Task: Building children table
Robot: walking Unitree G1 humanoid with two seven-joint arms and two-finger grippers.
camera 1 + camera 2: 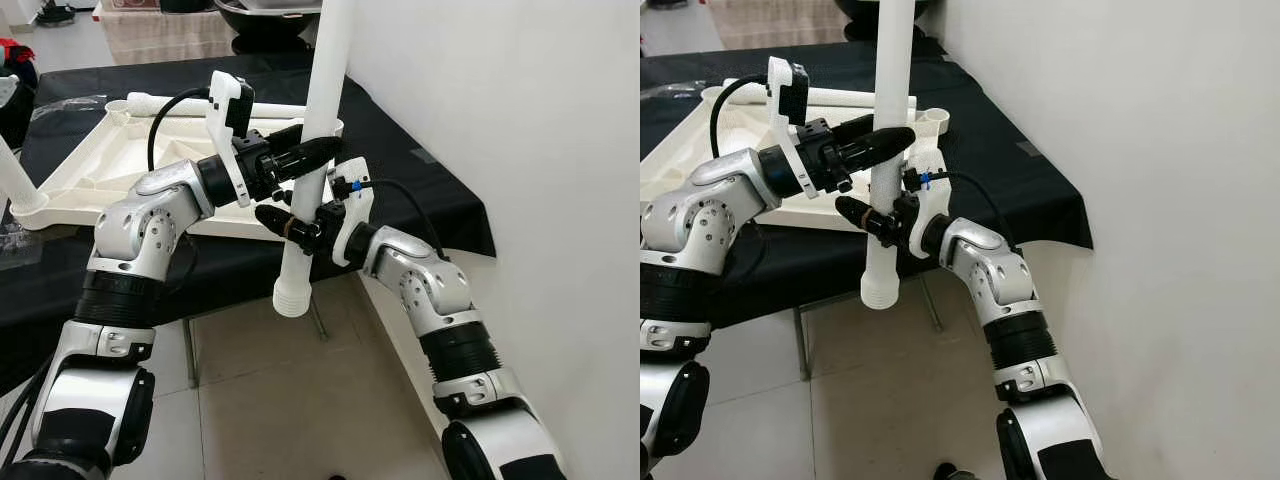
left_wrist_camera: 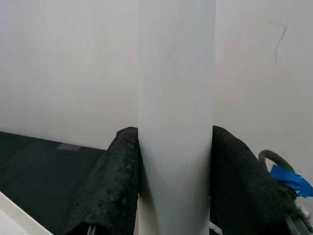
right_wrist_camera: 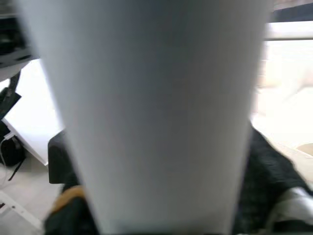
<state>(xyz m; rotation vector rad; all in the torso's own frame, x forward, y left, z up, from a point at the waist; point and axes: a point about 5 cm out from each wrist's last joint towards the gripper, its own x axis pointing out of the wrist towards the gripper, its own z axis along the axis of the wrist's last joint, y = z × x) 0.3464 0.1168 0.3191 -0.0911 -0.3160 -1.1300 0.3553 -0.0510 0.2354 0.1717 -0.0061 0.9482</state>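
Observation:
A long white table leg (image 1: 322, 110) stands nearly upright in front of me, its threaded end (image 1: 291, 298) hanging over the floor. My left gripper (image 1: 318, 150) is shut on the leg partway up, a black finger (image 2: 110, 183) pressing each side. My right gripper (image 1: 285, 222) is shut on the same leg just below. The white tabletop (image 1: 95, 165) lies upside down on the black-covered table behind, with another leg (image 1: 20, 180) standing in its left corner and a further leg (image 1: 175, 103) lying along its far edge.
A white wall (image 1: 520, 120) runs close along my right side. The black cloth (image 1: 410, 170) drapes over the table edge. Tiled floor (image 1: 290, 400) lies below the leg's end. Dark objects sit at the far left (image 1: 12, 75).

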